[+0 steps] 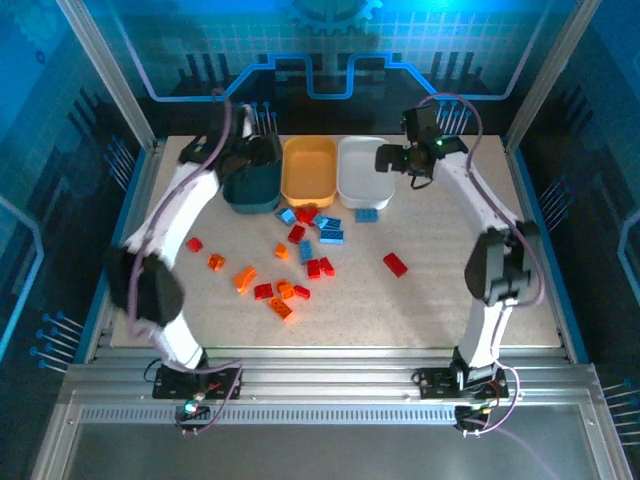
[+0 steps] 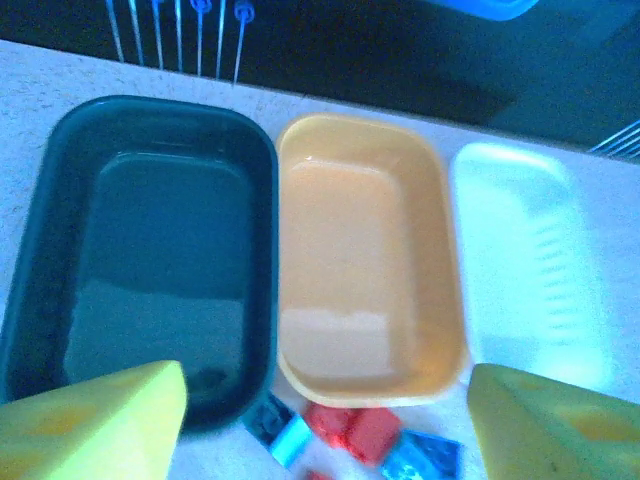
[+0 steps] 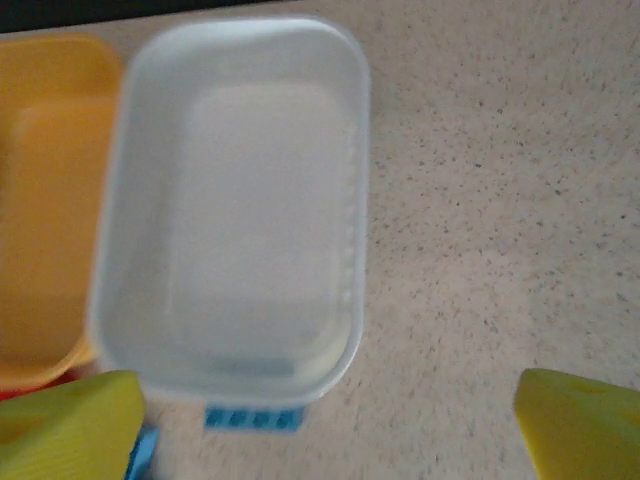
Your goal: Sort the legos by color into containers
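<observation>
Status: left gripper [image 2: 325, 425] and right gripper [image 3: 325, 425] both released, empty. Blue lego [image 3: 253, 418] lies at white tub's front edge; right gripper's descent should straddle the lone red brick, clear of the rim.

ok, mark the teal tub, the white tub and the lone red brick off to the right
teal tub [image 2: 160, 250]: left wrist view, bare floor.
white tub [image 3: 240, 220]: right wrist view, bare floor.
lone red brick [image 1: 395, 264]: top external view, its upper face.
</observation>
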